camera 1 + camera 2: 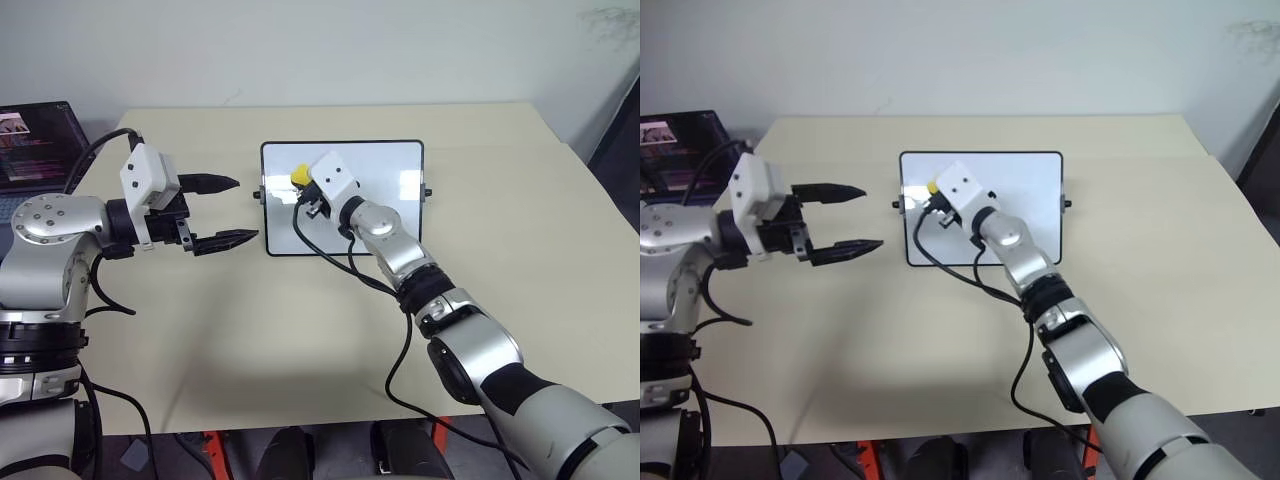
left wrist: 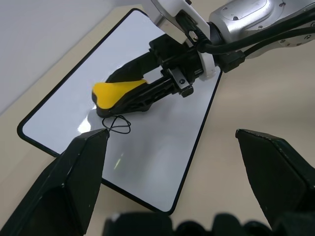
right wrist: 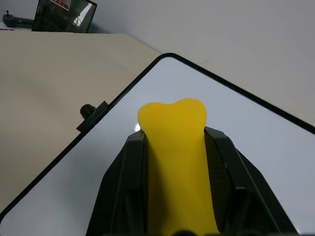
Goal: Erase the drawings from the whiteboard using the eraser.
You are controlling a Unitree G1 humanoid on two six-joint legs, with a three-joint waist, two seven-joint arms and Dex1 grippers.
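Right gripper (image 2: pixel 147 93) clamps the eraser (image 2: pixel 115 93) over the whiteboard (image 1: pixel 400 165). One drawing (image 2: pixel 116 124) lies just beside its tip. Left gripper (image 1: pixel 222 212) gapes wide, off the board's left edge.

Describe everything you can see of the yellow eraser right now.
The eraser is a small yellow block with a rounded, slightly notched front end and a dark underside. It is clamped between the two black fingers of the right hand, its front end poking out past them. It sits low over the whiteboard near one end, right beside a thin black doodle; whether it touches the board is unclear.
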